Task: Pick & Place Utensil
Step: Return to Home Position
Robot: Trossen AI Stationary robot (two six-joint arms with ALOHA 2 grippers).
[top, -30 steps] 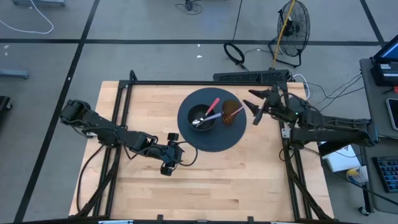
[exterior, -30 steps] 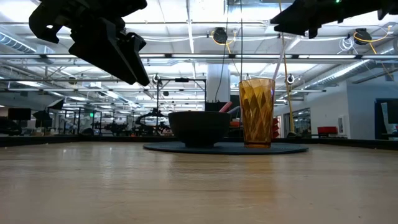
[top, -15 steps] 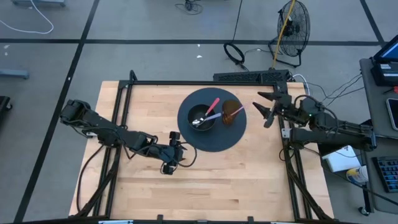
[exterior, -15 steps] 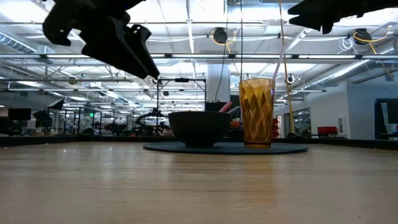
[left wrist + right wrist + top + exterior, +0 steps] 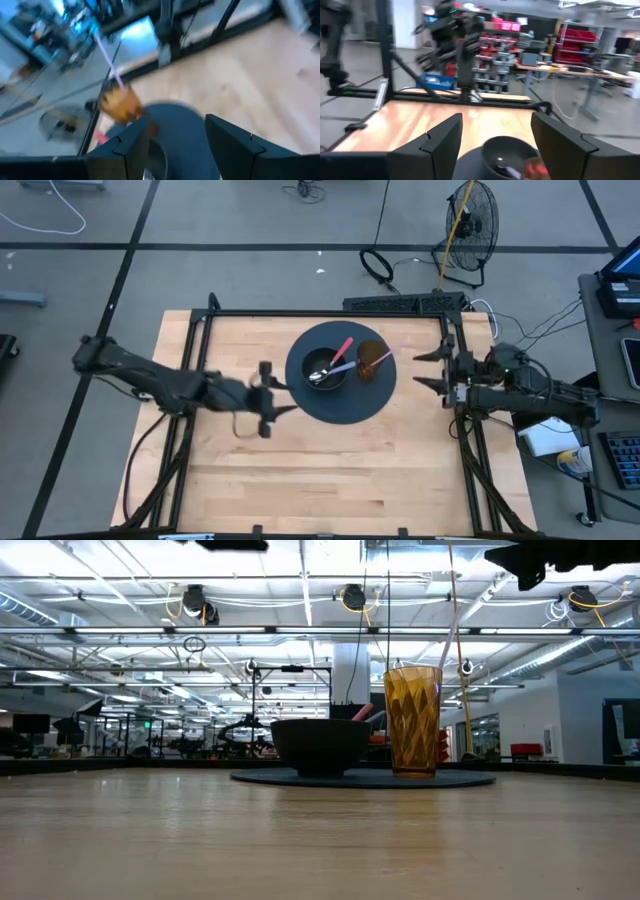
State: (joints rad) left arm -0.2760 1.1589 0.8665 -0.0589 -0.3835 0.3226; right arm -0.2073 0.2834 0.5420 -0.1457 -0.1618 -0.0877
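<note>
- Wooden bench (image 5: 330,470): carried a dark round mat (image 5: 340,412) at its middle.
- Left gripper (image 5: 278,398): hung just beside the mat's left edge, fingers spread wide, holding nothing.
- Right gripper (image 5: 428,370): hovered off the mat's right edge, near the bench's right side, fingers wide and empty.
- Black bowl (image 5: 325,370): sat on the mat, left of the cup.
- Amber cup (image 5: 372,364): stood upright on the mat, just right of the bowl.
- Spoon (image 5: 320,376): lay inside the bowl.
- Pink straw (image 5: 384,357): leaned out of the cup.
- Judged from all that: placing looked finished; only parking both arms seemed left.
</note>
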